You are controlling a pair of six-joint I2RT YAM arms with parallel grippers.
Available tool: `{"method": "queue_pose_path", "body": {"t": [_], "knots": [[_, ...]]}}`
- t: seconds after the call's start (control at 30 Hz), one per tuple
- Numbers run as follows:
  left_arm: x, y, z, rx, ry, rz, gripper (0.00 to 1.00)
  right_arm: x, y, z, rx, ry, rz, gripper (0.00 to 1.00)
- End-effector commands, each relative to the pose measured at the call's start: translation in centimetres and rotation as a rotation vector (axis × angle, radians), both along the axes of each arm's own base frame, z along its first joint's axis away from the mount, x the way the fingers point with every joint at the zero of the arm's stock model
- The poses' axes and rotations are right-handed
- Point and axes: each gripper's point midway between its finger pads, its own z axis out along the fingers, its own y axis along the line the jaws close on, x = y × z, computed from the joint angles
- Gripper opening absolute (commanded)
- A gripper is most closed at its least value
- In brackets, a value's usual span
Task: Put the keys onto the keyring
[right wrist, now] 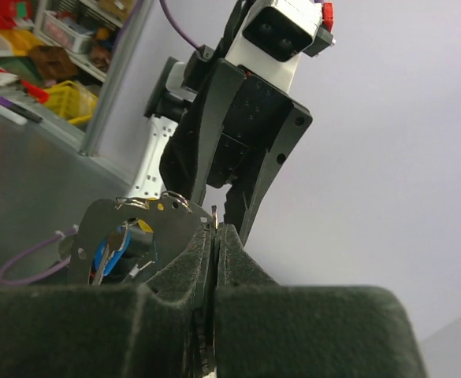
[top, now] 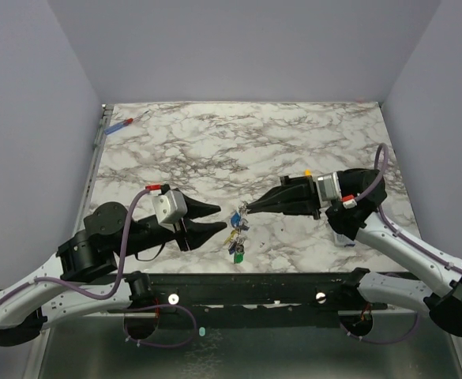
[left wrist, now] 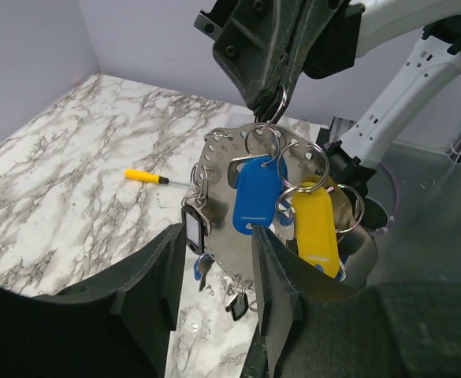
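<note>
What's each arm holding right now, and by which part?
Right gripper: jaws shut on the small ring at the top of the key bunch, which hangs below it. Left gripper: jaws open beside the bunch, holding nothing.

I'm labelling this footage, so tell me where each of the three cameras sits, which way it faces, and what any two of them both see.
Top external: above and behind the bases, looking down at the marble table; left arm and right arm show.
Left wrist: on the left arm, facing the right arm; spread left fingers below.
Right wrist: on the right arm, facing the left arm; closed right fingers below.
Shared: both wrist views show the key bunch.
</note>
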Motion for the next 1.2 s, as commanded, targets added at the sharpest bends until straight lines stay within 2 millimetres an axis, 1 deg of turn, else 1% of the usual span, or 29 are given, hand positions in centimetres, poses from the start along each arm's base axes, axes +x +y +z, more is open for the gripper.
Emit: {"method": "queue_pose_path", "body": {"t": [0.0, 0.2, 0.27, 0.37, 0.43, 0.47, 0.63, 0.73, 0.83, 0.93, 1.03, 1.17], "knots": [[-1.1, 0.2, 0.3, -0.048, -0.008, -0.050, 0.46, -2.0, -0.8, 2.3, 0.032, -0.048, 0.116, 0.01], [-0.9, 0.0, 0.1, -0.094, -0.011, -0.041, 0.47, -1.8, -0.5, 2.2, 0.023, -0.031, 0.131, 0.01], [-1.2, -0.2, -0.1, -0.107, -0.012, -0.058, 0.49, -1.8, -0.5, 2.3, 0.026, -0.026, 0.135, 0.01], [-1.8, -0.5, -0.1, -0.149, -0.014, -0.092, 0.53, -2.1, -0.5, 2.4, 0.022, -0.021, 0.151, 0.01], [-1.6, -0.5, -0.2, -0.170, -0.017, -0.087, 0.60, -2.2, -0.6, 2.5, 0.022, -0.020, 0.159, 0.01], [-1.5, -0.6, -0.1, -0.177, -0.020, -0.080, 0.62, -2.2, -0.6, 2.5, 0.020, -0.017, 0.160, 0.01], [-1.4, -0.9, 0.5, -0.220, -0.043, -0.086, 0.63, -2.2, -0.6, 2.3, 0.013, -0.009, 0.161, 0.01], [-1.5, -1.4, 0.2, -0.209, -0.047, -0.101, 0.64, -2.1, -0.5, 2.1, 0.009, -0.003, 0.159, 0.01], [-1.9, -1.9, 0.4, -0.224, -0.068, -0.135, 0.64, -2.1, -0.5, 2.1, 0.008, 0.002, 0.160, 0.01], [-2.2, -2.3, 0.1, -0.233, -0.082, -0.162, 0.65, -2.0, -0.5, 1.9, 0.007, 0.006, 0.159, 0.01], [-2.1, -2.6, -0.1, -0.232, -0.096, -0.167, 0.66, -2.0, -0.5, 1.8, 0.007, 0.011, 0.159, 0.01], [-2.1, -2.8, 0.1, -0.253, -0.120, -0.168, 0.66, -2.0, -0.5, 1.8, 0.006, 0.014, 0.158, 0.01]]}}
